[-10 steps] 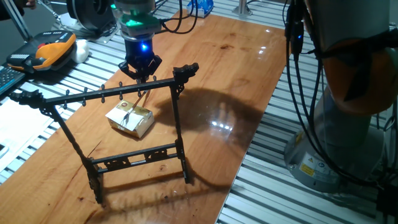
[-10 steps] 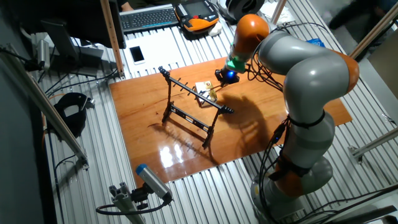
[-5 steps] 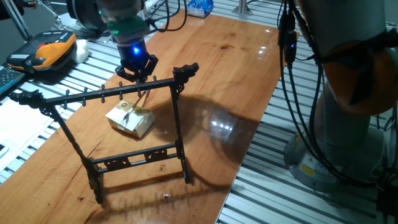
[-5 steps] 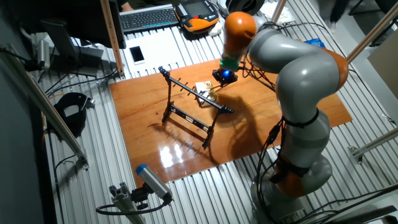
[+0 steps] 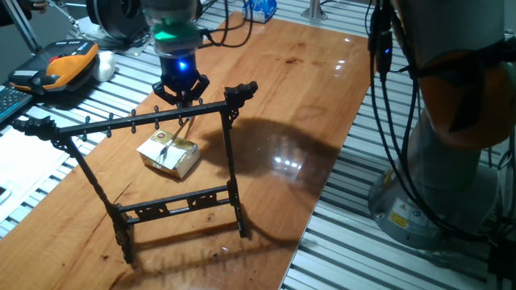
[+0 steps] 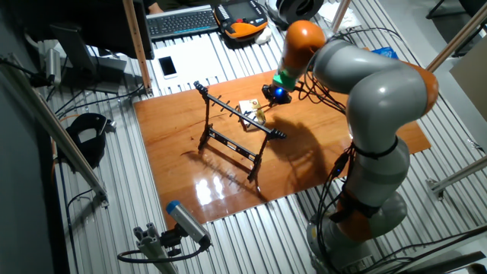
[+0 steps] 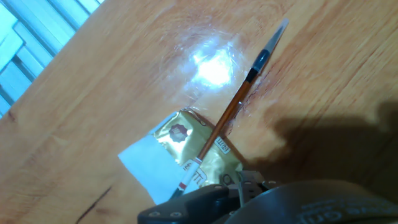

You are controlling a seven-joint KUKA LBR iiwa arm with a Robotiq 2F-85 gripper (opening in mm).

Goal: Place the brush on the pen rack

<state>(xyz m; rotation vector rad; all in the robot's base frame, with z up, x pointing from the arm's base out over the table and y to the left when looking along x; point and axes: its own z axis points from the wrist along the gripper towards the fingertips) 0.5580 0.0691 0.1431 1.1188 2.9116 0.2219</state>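
The brush (image 7: 224, 121) is a thin brown stick with a black ferrule and a pale tip. It lies slanted, its butt end resting on a small gold-and-white box (image 7: 180, 149) and its tip on the wood. In one fixed view the brush (image 5: 182, 129) shows behind the top bar of the black pen rack (image 5: 129, 123), which stands upright in front of the box (image 5: 171, 155). My gripper (image 5: 181, 95) hangs just above and behind the bar, over the brush, with its jaws spread and nothing in them. The other fixed view shows the gripper (image 6: 275, 93) beside the rack (image 6: 236, 122).
The wooden table top (image 5: 306, 72) lies on a slatted metal bench. An orange teach pendant (image 5: 64, 64) sits at the far left. A keyboard (image 6: 183, 21) and a phone (image 6: 167, 67) lie beyond the table. The arm's base (image 5: 451, 161) stands off the right edge.
My arm swung a little left, then came back, while the gripper stayed at nearly the same spot above the bar. The brush, the box and the rack have not moved.
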